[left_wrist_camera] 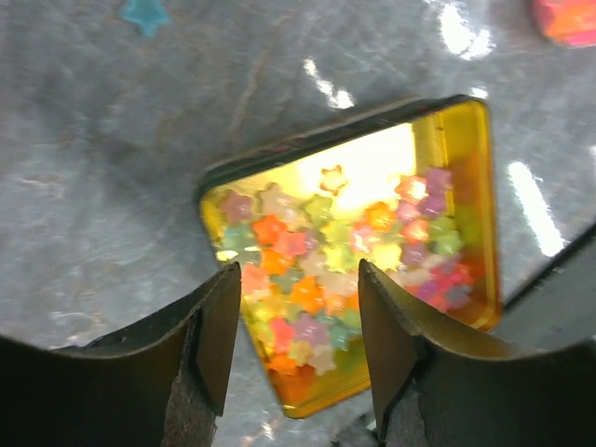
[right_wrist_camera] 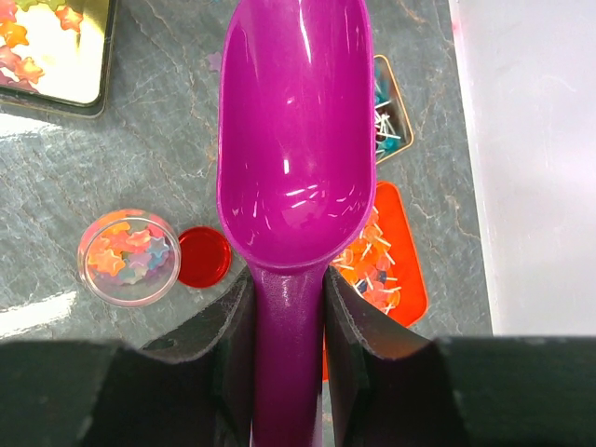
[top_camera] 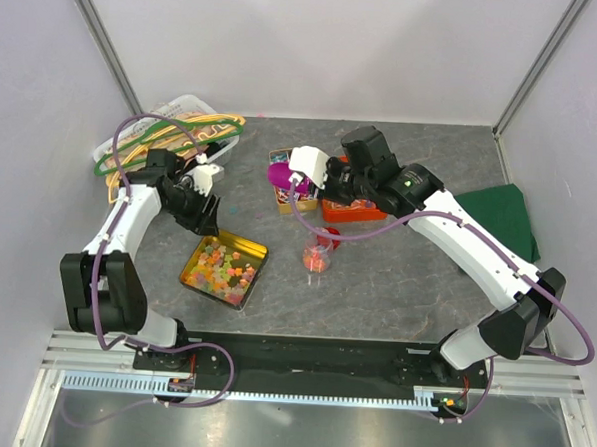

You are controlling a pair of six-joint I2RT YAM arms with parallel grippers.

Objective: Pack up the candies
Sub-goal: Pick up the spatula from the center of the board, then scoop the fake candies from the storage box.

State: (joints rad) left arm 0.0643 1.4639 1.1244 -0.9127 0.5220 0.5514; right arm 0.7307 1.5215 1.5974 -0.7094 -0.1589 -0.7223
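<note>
Left wrist view: star-shaped candies (left_wrist_camera: 345,270) in orange, pink, yellow, green and purple lie heaped in a square gold tin (left_wrist_camera: 463,140) on the grey table (left_wrist_camera: 112,140). The left claw (left_wrist_camera: 298,317) hangs above the tin, jaws apart, nothing between them. Right wrist view: more candies fill a small clear cup (right_wrist_camera: 84,270), with a red lid (right_wrist_camera: 203,256) just beside it. The right claw (right_wrist_camera: 289,307) is clamped on a purple scoop (right_wrist_camera: 293,130) by its handle.

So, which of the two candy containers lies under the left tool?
The square gold tin of star candies: the open left tool hangs over it. The round clear jar stands apart, beside the red lid.
</note>
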